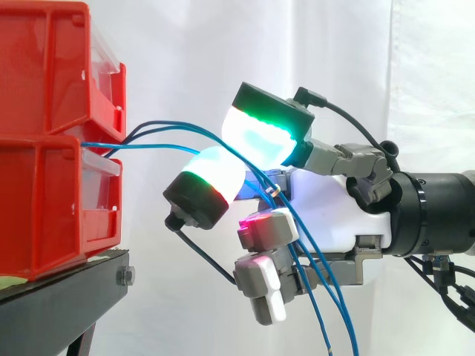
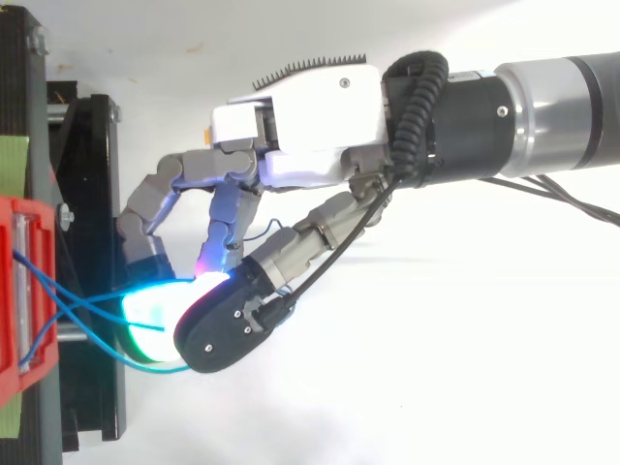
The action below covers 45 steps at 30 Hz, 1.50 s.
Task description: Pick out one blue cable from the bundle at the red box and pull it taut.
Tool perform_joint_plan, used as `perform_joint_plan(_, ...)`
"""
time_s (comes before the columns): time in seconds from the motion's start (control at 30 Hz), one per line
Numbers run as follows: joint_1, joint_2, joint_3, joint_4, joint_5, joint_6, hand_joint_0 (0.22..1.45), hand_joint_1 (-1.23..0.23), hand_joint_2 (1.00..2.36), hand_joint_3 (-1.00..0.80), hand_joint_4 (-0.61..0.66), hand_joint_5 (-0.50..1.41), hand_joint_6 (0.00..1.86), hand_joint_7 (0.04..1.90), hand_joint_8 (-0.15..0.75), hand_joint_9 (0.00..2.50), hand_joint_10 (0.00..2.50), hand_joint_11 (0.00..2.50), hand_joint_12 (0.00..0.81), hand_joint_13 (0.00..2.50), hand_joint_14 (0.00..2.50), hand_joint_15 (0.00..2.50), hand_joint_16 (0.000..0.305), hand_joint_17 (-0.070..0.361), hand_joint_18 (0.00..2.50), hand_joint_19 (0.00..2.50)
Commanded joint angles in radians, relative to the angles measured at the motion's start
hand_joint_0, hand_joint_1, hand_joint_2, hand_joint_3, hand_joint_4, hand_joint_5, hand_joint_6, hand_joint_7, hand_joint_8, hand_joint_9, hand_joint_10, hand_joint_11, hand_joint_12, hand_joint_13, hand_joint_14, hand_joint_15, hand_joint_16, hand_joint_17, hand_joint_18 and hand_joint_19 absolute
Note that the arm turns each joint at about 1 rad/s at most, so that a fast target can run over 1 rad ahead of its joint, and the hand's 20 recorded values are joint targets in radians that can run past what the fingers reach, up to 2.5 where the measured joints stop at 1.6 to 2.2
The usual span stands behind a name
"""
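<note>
The job looked about halfway done. The hand (image 1: 334,211) was closed round the cables (image 1: 156,146). Its fingers were curled, and two big pads (image 1: 263,126) sat close together, one above and one below the strands. More than one blue strand ran through the grasp, so I could not tell whether a single one had been singled out or several were caught together.

The cables came out from between the two stacked bins (image 1: 44,74) at their front lip. They crossed a short open gap to the pads, then dropped past the palm and out of the bottom of the side view. One strand ran nearly straight across the gap and the others arched loosely, so the taut pull looked not yet made. What was left, by my reading, was to settle on one strand and draw it away from the bins.

The bins stood at the right edge of the stand (image 1: 67,297), and the hand hung just beyond that edge with nothing under it. Away from the bins there was open air before the curtain (image 1: 185,52), which left plenty of room to pull. The tight spot was the bins' front lip, where a strand would likely rub.
</note>
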<state>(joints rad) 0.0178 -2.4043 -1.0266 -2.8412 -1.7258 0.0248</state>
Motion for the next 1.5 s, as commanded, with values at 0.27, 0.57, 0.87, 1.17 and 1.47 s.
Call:
perform_joint_plan(0.27,0.002,0.001,0.0,0.003,0.005,-0.034,0.74,-0.9,1.0,-0.5,-0.24,-0.12,0.96,1.13,0.233,1.14,0.04,0.88,0.321,0.99,0.03,0.67,0.049,0.11,0.82,0.59)
perform_joint_plan(0.57,0.002,-0.001,0.0,0.003,0.0,-0.034,0.65,-0.91,1.0,-0.5,-0.14,-0.1,0.94,1.03,0.236,1.19,0.04,0.9,0.32,1.01,0.03,0.68,0.048,0.108,0.83,0.61)
perform_joint_plan(0.87,0.005,-0.001,0.0,0.003,0.0,-0.034,0.56,-0.95,1.0,-0.5,-0.11,-0.08,0.92,0.96,0.228,1.2,0.04,0.9,0.326,1.02,0.03,0.68,0.05,0.112,0.83,0.61)
perform_joint_plan(1.17,0.005,0.001,0.0,0.005,0.0,-0.034,0.51,-0.99,1.0,-0.5,-0.11,-0.08,0.92,0.91,0.234,1.19,0.04,0.87,0.335,1.02,0.03,0.67,0.052,0.117,0.84,0.6)
perform_joint_plan(1.47,0.001,0.001,0.0,0.0,-0.005,-0.032,0.62,-0.84,1.0,-0.5,-0.4,-0.08,0.83,0.99,0.178,1.14,0.04,0.8,0.298,0.95,0.03,0.63,0.047,0.106,0.78,0.59)
